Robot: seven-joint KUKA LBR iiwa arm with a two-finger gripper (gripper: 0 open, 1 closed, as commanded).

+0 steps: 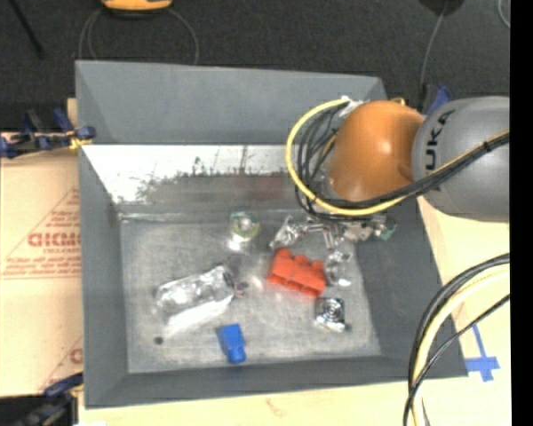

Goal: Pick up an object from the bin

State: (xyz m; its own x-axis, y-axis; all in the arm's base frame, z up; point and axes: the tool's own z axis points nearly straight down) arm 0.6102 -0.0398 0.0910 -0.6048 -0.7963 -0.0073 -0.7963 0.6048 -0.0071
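Down in the right half of the bin (102, 282), toward its back wall: gripper (338, 242), hanging low under the orange wrist cover (369, 149). Cannot tell how far open, nor whether gripping anything. Just beside it, toward the bin's middle: red-orange block (296, 273), lying flat. Nearer the front wall: small shiny metal piece (331, 314). Farther left: clear round cap (242, 229), crumpled clear wrapper (194, 295), and blue piece (232, 343) by the front wall.

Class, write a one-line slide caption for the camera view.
Gripper inside a grey metal bin, next to a red ridged plastic block.
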